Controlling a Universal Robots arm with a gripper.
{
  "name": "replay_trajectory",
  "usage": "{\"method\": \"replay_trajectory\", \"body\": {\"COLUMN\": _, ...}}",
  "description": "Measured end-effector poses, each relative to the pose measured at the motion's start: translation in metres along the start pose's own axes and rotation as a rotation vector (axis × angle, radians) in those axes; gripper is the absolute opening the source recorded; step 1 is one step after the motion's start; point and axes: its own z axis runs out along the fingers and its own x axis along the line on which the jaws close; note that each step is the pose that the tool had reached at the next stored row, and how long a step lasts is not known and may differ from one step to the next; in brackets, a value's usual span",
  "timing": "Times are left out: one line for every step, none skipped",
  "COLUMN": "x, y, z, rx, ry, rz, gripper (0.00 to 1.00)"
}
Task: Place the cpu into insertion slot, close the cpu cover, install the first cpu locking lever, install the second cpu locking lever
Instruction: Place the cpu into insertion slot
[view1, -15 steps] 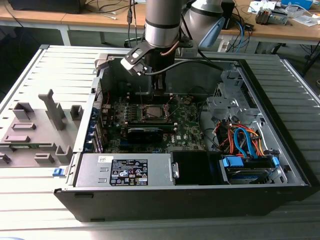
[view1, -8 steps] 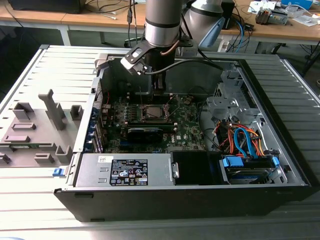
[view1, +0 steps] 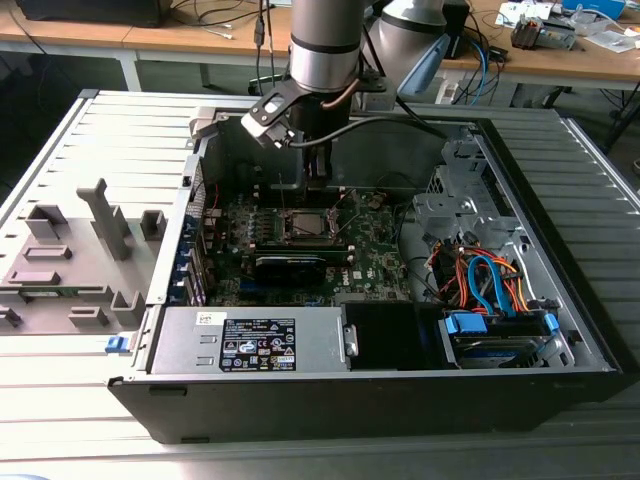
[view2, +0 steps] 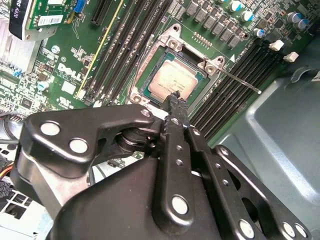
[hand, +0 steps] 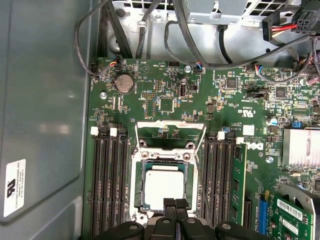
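Green mobo (hand: 150, 80): silver cpu (hand: 164, 189) seated, cover (hand: 170, 123) seemingly open.

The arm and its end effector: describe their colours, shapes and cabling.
The arm is a silver-grey metal cylinder with a dark band at its lower end. A black cable runs off beside it. The end effector is black: flat linkage bars joined by silver pins, narrowing to slim fingers.

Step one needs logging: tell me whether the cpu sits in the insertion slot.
Yes, in the first wrist view the cpu lies flat inside the insertion slot, silver top up.
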Motion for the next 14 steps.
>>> {"method": "replay_trajectory", "body": {"x": 0.0, "y": 0.0, "z": -0.0002, "rx": 0.0, "ry": 0.0, "rz": 0.0, "gripper": 0.11}}
{"method": "replay_trajectory", "body": {"x": 0.0, "y": 0.0, "z": -0.0003, "rx": 0.0, "ry": 0.0, "rz": 0.0, "gripper": 0.11}}
{"method": "replay_trajectory", "body": {"x": 0.0, "y": 0.0, "z": -0.0004, "rx": 0.0, "ry": 0.0, "rz": 0.0, "gripper": 0.11}}
{"method": "replay_trajectory", "body": {"x": 0.0, "y": 0.0, "z": -0.0005, "rx": 0.0, "ry": 0.0, "rz": 0.0, "gripper": 0.11}}
{"method": "replay_trajectory", "body": {"x": 0.0, "y": 0.0, "z": -0.0006, "rx": 0.0, "ry": 0.0, "rz": 0.0, "gripper": 0.11}}
{"method": "replay_trajectory", "body": {"x": 0.0, "y": 0.0, "z": -0.0007, "rx": 0.0, "ry": 0.0, "rz": 0.0, "gripper": 0.11}}
{"method": "replay_trajectory", "body": {"x": -0.0001, "y": 0.0, "z": -0.0011, "rx": 0.0001, "ry": -0.0002, "rz": 0.0, "gripper": 0.11}}
{"method": "replay_trajectory", "body": {"x": -0.0001, "y": 0.0, "z": -0.0013, "rx": 0.0, "ry": 0.0, "rz": 0.0, "gripper": 0.11}}
{"method": "replay_trajectory", "body": {"x": -0.0001, "y": -0.0001, "z": -0.002, "rx": 0.0002, "ry": -0.0003, "rz": 0.0, "gripper": 0.11}}
{"method": "replay_trajectory", "body": {"x": -0.0001, "y": 0.0, "z": -0.0028, "rx": 0.0, "ry": -0.0001, "rz": 0.0, "gripper": 0.11}}
{"method": "replay_trajectory", "body": {"x": -0.0002, "y": -0.0001, "z": -0.0039, "rx": 0.0001, "ry": -0.0001, "rz": 0.0, "gripper": 0.11}}
{"method": "replay_trajectory", "body": {"x": -0.0002, "y": -0.0001, "z": -0.0051, "rx": 0.0001, "ry": -0.0001, "rz": 0.0, "gripper": 0.11}}
{"method": "replay_trajectory", "body": {"x": -0.0002, "y": -0.0001, "z": -0.0062, "rx": 0.0, "ry": 0.0, "rz": 0.0, "gripper": 0.11}}
{"method": "replay_trajectory", "body": {"x": -0.0003, "y": -0.0001, "z": -0.0067, "rx": 0.0, "ry": -0.0001, "rz": 0.0, "gripper": 0.11}}
